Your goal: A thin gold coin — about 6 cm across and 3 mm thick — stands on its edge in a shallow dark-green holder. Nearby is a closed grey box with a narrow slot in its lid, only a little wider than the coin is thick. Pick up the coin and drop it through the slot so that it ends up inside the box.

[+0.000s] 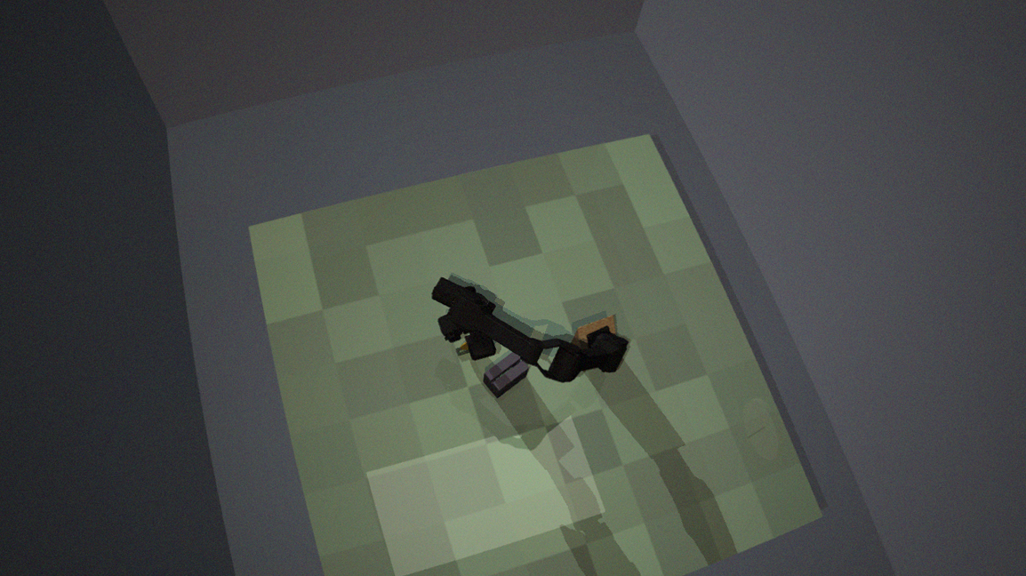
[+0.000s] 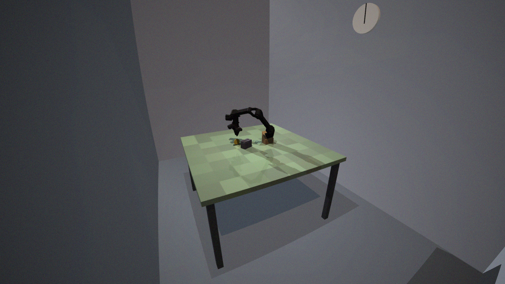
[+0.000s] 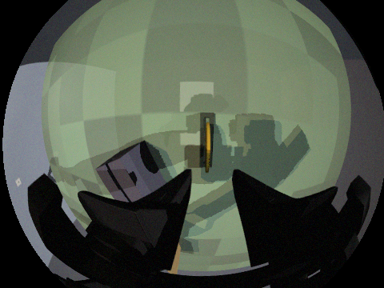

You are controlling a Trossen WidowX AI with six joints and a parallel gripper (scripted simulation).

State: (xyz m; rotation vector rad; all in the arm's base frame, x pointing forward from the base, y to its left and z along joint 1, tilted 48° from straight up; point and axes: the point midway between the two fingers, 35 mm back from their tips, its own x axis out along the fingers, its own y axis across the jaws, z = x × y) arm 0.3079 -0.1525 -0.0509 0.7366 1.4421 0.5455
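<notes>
Above the middle of the bench [image 2: 310, 165], a little toward its far edge, the arm [image 2: 259, 118] bends over and its jaws point down at the coin [image 3: 207, 144]. The jaws are partly open, with a clear gap between the two fingers, and nothing is held between them.

The coin stands on its edge in the dark-green holder [image 3: 206, 118], and in the wrist view it appears as a thin gold line that runs in line with the gap of the jaws, so the fingers would close on its two flat faces. From the exterior view the jaws hang above the coin and do not touch it.

The grey box [image 1: 506, 373] sits just beside the holder, on the side toward the near edge of the bench, between the holder and the wooden base block [image 1: 595, 327] of the arm. A dark line along its lid is, I think, the slot.

As I judge it, only the approach is done. What is left is the descent over the coin, the closing on it, the lift out of the holder, the carrying to the box and the drop through the slot.
</notes>
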